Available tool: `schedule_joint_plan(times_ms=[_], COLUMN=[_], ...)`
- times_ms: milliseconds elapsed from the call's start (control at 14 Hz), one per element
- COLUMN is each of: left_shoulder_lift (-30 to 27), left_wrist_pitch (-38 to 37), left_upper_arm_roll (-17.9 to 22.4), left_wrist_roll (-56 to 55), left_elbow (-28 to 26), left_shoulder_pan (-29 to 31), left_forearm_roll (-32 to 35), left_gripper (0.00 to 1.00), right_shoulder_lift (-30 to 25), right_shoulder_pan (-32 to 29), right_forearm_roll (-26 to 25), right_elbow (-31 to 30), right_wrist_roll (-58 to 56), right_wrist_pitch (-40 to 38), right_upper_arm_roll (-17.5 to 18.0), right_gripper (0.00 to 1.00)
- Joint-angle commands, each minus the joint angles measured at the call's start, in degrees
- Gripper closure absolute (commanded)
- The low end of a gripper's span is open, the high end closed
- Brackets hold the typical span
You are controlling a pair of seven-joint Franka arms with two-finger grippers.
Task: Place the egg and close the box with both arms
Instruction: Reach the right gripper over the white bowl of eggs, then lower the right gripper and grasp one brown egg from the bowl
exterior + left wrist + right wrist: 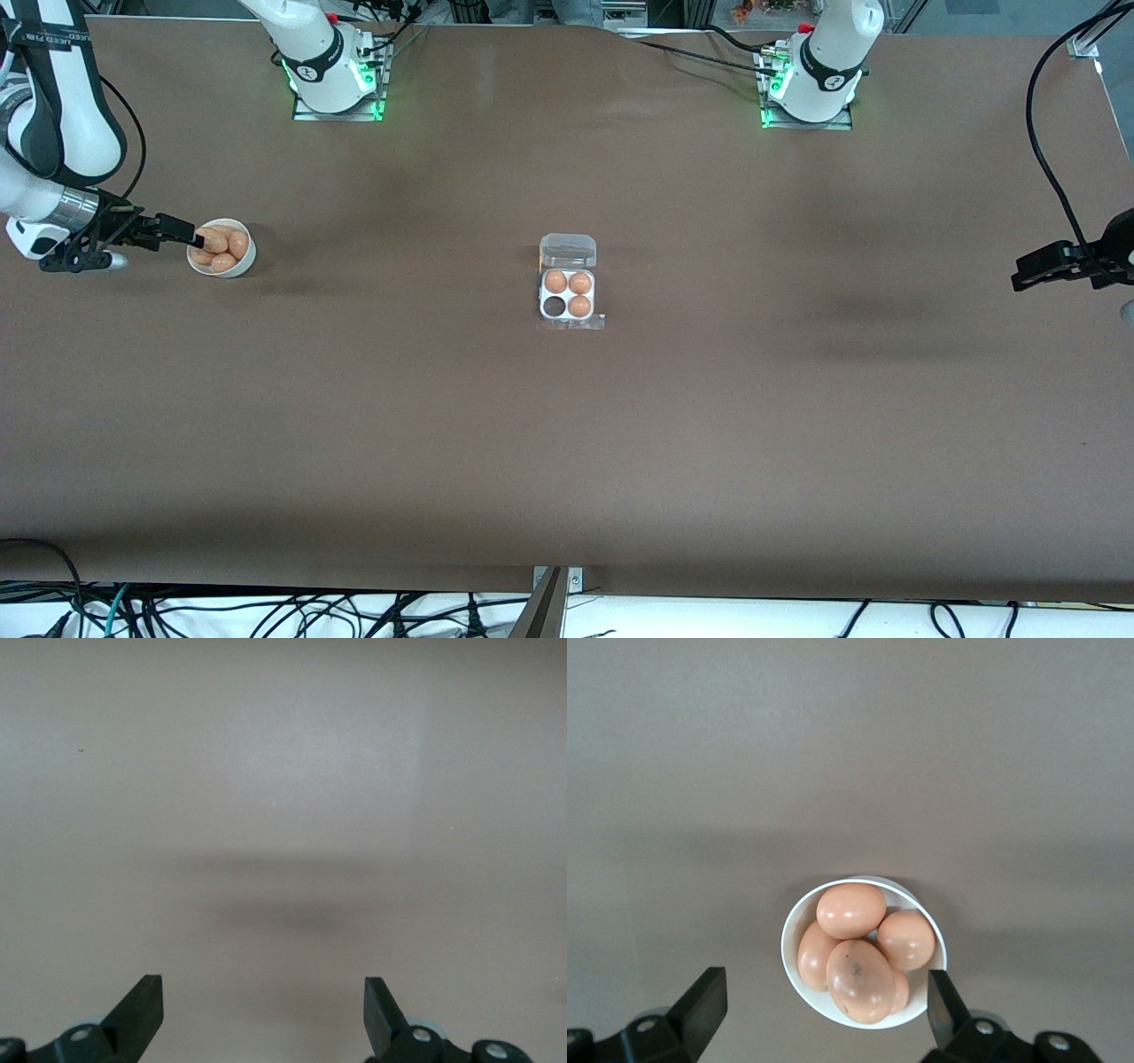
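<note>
The egg [859, 980] to be moved lies on top of the heap in the bowl [221, 247] at the frame's left edge, not yet gripped, its long axis tilted. The box [568, 283] at mid-frame holds three eggs, lid open, so placing and closing remain. The right tool [182, 232] hovers over the bowl, fingers apart; the left tool [1021, 276] waits, fingers apart, over bare worktop [567, 443].
</note>
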Motion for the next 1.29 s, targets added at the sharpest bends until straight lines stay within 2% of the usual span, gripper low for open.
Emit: schedule_joint_plan(times_ms=[0, 214, 571, 714, 1214], left_shoulder_lift=[0.6, 0.6, 0.6, 0.6, 0.5], left_wrist_pitch=[-0.8, -0.8, -0.8, -0.8, -0.8], left_upper_arm_roll=[-0.3, -0.3, -0.3, -0.3, -0.4], left_wrist_roll=[0.8, 0.8, 0.8, 0.8, 0.7], left_elbow=[1.5, 1.5, 1.6, 1.6, 1.7], left_shoulder_pan=[0.3, 0.3, 0.3, 0.3, 0.3], left_forearm_roll=[1.7, 1.7, 1.6, 1.6, 1.6], left_gripper=[0.00, 0.00, 0.00, 0.00, 0.00], right_shoulder_lift=[0.4, 3.7, 5.4, 5.4, 5.8], right_shoulder_pan=[0.0, 0.0, 0.0, 0.0, 0.0], right_forearm_roll=[2.7, 4.0, 4.4, 4.4, 4.5], right_elbow=[-2.4, -2.4, -2.4, -2.4, -2.4], right_wrist_roll=[-4.0, -6.5, -6.4, -6.4, -6.3], right_wrist_pitch=[1.7, 3.0, 3.5, 3.5, 2.0], right_upper_arm_roll=[-1.2, -1.9, -1.9, -1.9, -1.9], right_gripper=[0.00, 0.00, 0.01, 0.08, 0.15])
